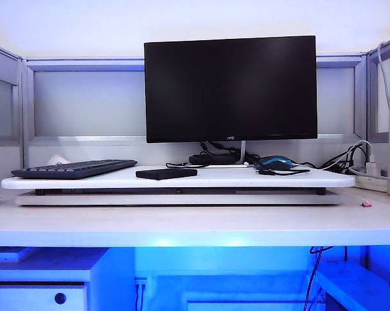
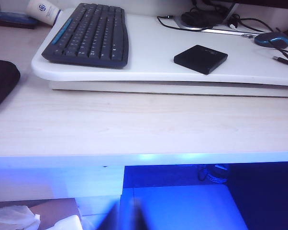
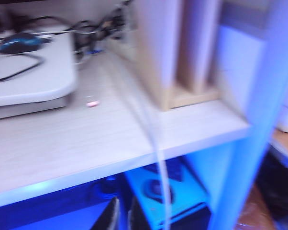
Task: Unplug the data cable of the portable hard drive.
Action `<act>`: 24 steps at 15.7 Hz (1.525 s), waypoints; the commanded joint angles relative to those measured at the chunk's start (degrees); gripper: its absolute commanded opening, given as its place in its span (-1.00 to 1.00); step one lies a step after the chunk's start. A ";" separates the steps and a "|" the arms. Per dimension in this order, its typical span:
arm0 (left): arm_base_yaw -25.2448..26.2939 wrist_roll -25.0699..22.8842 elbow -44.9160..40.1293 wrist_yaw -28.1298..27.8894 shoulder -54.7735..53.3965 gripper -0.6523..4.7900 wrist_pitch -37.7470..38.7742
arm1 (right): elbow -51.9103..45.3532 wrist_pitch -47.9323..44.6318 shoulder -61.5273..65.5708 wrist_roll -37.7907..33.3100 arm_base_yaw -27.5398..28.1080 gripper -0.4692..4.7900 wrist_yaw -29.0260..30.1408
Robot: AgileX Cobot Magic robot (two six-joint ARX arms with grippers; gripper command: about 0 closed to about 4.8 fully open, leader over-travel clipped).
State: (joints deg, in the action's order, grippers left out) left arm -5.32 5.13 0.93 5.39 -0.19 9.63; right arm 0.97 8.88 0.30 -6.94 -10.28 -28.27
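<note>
**Desk** point(image 1: 182, 227): pale wood-grain top. Its front edge lies ahead of both grippers, which are held in front of the desk, above the level of its top.

**Monitor** point(image 1: 230, 87): black, screen dark, at the back of the desk. It is the item farthest out from either gripper.

**Riser board** point(image 1: 182, 178): white, with rounded corners, lying on the desk ahead of the left gripper. Its end also shows ahead of the right gripper.

**Keyboard** point(image 1: 75, 169): black, on the riser's left part, well apart from the left gripper.

**Portable hard drive** point(image 2: 200, 58): flat dark slab on the riser near its front edge, between keyboard and mouse. It is ahead of the left gripper and well clear of it. No cord is seen attached.

**Mouse** point(image 1: 276, 162): blue and black, on the riser's right part, beyond the drive from the left gripper.

**Data cable** point(image 1: 282, 172): thin black cord with a small plug, lying on the riser just beside the mouse, apart from the drive and far from both grippers.

**Left gripper** point(image 2: 127, 220): blurred dark tips drawn close together, holding nothing.

**Right gripper** point(image 3: 121, 218): dark tips with only a narrow slit between them, holding nothing. The frame is blurred.

**Pink scrap** point(image 3: 92, 102): on the desk beside the riser's end, ahead of the right gripper.
</note>
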 commanded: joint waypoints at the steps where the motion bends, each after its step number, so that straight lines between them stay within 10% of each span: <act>1: 0.07 -1.79 -0.52 -0.52 -0.04 -0.74 0.52 | -0.02 -0.63 -0.24 0.17 0.28 -0.72 -1.84; 10: 0.04 -1.57 -0.55 -1.27 -0.07 -0.78 0.59 | -0.28 -0.79 -0.24 1.60 1.62 -0.84 26.14; 24: 0.04 -1.70 -0.52 -1.55 -0.04 -0.78 0.55 | -0.24 1.95 -0.24 0.98 1.62 -0.84 24.28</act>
State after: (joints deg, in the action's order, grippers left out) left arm -5.32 3.46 0.84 4.01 -0.19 9.63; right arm 0.69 10.44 0.27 -5.76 -8.69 -3.66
